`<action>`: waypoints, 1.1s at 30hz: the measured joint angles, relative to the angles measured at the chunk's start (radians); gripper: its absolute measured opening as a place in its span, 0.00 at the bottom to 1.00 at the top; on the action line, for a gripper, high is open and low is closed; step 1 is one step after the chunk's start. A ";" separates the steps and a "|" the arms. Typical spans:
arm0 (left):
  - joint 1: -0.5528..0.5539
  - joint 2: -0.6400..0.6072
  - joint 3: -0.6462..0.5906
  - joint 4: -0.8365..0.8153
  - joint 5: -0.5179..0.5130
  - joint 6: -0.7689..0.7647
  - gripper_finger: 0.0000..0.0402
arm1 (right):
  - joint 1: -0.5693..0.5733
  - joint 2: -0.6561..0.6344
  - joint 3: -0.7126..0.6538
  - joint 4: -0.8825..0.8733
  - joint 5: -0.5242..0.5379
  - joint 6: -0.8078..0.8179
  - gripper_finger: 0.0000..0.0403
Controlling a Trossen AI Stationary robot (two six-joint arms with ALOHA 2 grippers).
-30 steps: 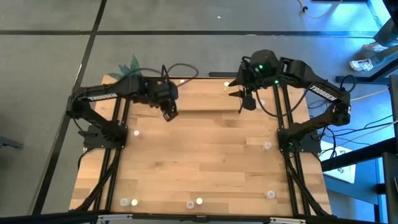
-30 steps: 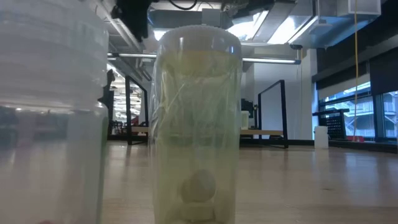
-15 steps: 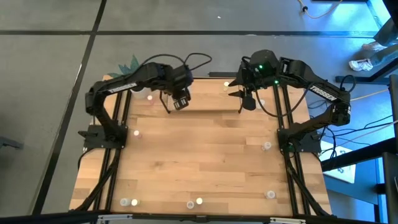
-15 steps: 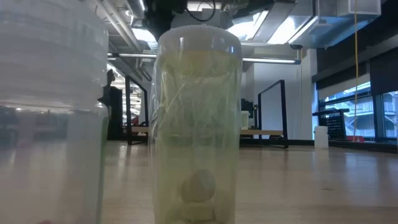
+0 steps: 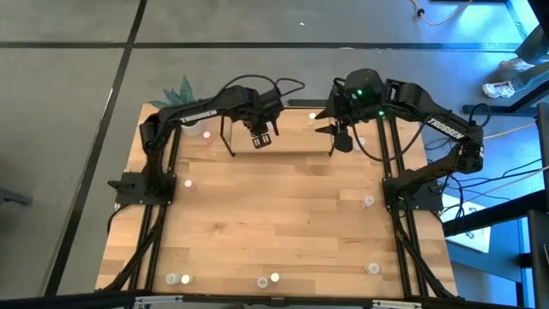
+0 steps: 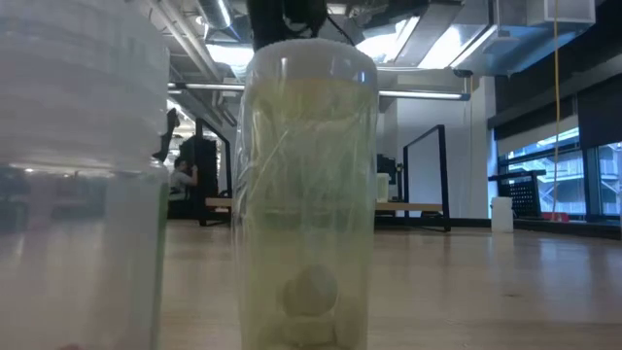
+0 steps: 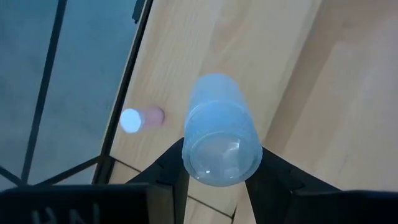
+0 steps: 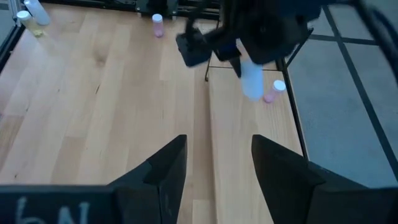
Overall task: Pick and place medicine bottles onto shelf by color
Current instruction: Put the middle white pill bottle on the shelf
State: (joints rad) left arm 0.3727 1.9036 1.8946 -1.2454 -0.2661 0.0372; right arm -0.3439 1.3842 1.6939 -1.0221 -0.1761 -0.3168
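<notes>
My left gripper hangs over the shelf at the table's far edge, shut on a whitish medicine bottle. The right wrist view shows that bottle below the fingers, above the shelf board. A pink bottle stands on the board close by. My right gripper waits open at the shelf's right part, nothing between its fingers. More bottles stand about the table, several of them at the near edge. My left gripper pinches the bottle's upper end between its two fingers, one on each side. The fingers come from above, slanting down, and the bottle runs on beyond them along their line. It hangs clear of the shelf board.
Single bottles stand at the left, the right and the near right corner, two at the near left corner. A yellowish bottle and another fill the low view. A green plant is at the far left corner. The table's middle is bare wood.
My left gripper has travelled toward the table's right edge along the far side, from the left of the shelf to over its board, sinking a little while its wrist rolled. My right gripper has kept still.
</notes>
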 joint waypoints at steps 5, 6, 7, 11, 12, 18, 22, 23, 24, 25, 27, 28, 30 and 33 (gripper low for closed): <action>0.030 0.051 0.000 0.033 0.003 0.002 0.29 | 0.000 0.000 0.000 0.000 0.000 -0.001 0.45; 0.036 0.062 0.000 0.045 0.002 0.002 0.29 | 0.000 0.000 0.000 0.000 0.000 -0.001 0.45; 0.042 0.071 0.000 0.057 0.002 0.002 0.29 | 0.000 0.000 0.000 0.001 0.001 -0.001 0.45; 0.064 0.092 0.000 0.069 0.003 0.001 0.29 | 0.000 0.000 0.000 0.016 0.053 0.001 0.45; 0.068 0.094 0.000 0.074 0.003 0.001 0.29 | 0.000 0.000 0.000 0.017 0.081 0.001 0.45; 0.091 0.103 0.000 0.105 0.048 0.000 0.29 | 0.000 0.002 0.000 0.018 0.203 0.003 0.45; 0.099 0.108 -0.001 0.110 0.051 -0.001 0.29 | 0.000 0.002 0.000 0.024 0.270 0.055 0.45; 0.100 0.108 0.000 0.113 0.051 -0.001 0.29 | 0.000 0.002 0.000 0.023 0.273 0.068 0.45; 0.100 0.108 0.000 0.115 0.051 -0.001 0.29 | 0.000 0.002 0.000 0.023 0.273 0.077 0.45; 0.100 0.108 0.000 0.114 0.051 -0.001 0.29 | 0.000 0.002 0.000 0.024 0.273 0.077 0.45; 0.100 0.108 0.000 0.114 0.051 -0.001 0.29 | 0.000 0.002 0.000 0.024 0.272 0.077 0.45; 0.100 0.108 0.000 0.115 0.051 -0.001 0.29 | 0.000 0.002 0.000 0.024 0.272 0.077 0.45; 0.100 0.108 0.000 0.115 0.051 -0.001 0.29 | 0.000 0.002 0.000 0.024 0.272 0.076 0.45; 0.100 0.108 0.000 0.120 0.051 -0.001 0.29 | 0.000 0.002 0.000 0.024 0.272 0.076 0.45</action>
State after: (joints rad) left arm 0.4728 2.0113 1.8942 -1.1255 -0.2146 0.0360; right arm -0.3439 1.3861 1.6943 -0.9981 0.0959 -0.2405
